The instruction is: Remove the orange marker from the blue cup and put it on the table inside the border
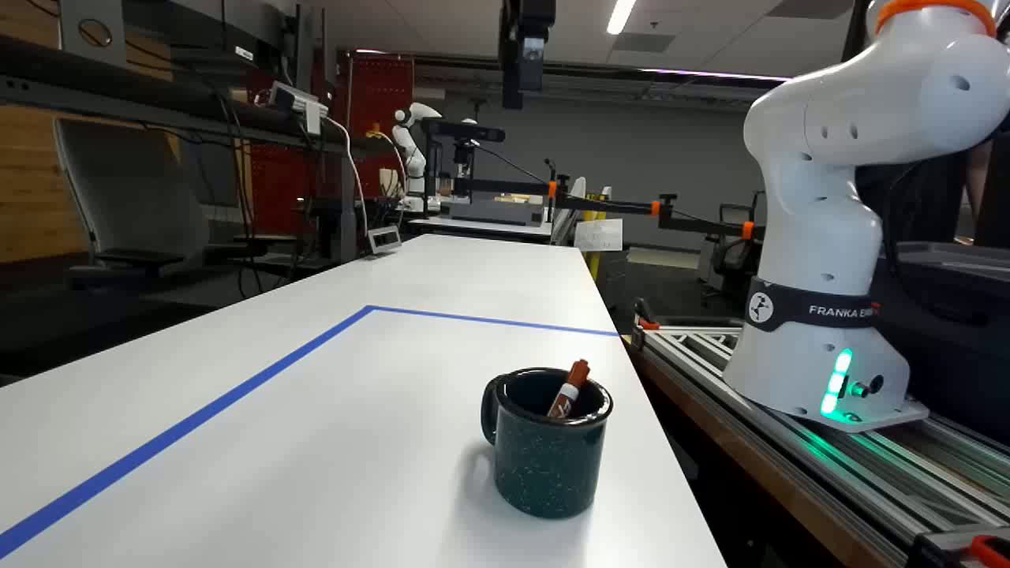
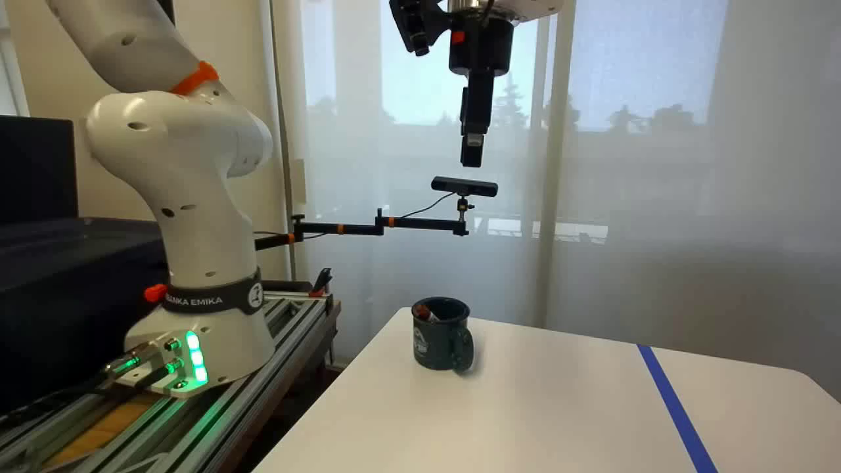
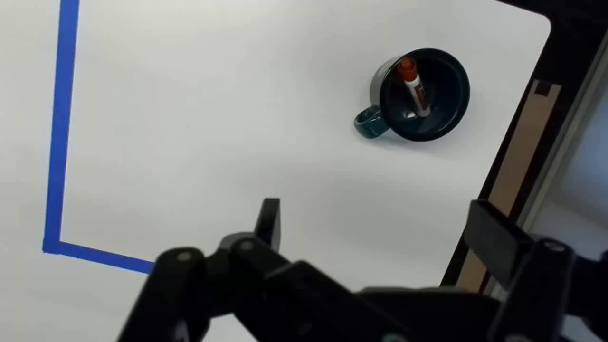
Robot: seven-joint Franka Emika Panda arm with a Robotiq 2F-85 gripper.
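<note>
The blue cup is a dark blue-green speckled mug (image 1: 547, 473), upright on the white table (image 1: 355, 442) near its robot-side edge. It also shows in an exterior view (image 2: 433, 348) and in the wrist view (image 3: 449, 95). The orange marker (image 1: 570, 390) leans inside it, its orange cap at the rim; it also shows in the wrist view (image 3: 416, 90), and partly in an exterior view (image 2: 424, 311). The border is blue tape (image 3: 59, 133) on the table, also in both exterior views (image 1: 268, 377) (image 2: 677, 414). My gripper (image 3: 375, 209) is open and empty, high above the table (image 2: 472, 154).
A camera on a jointed black arm (image 2: 463, 186) reaches out behind the cup. The robot base stands on a metal rail frame (image 1: 821, 457) alongside the table. Shelving (image 1: 158, 79) and a chair (image 1: 130, 189) stand beyond the table's opposite side.
</note>
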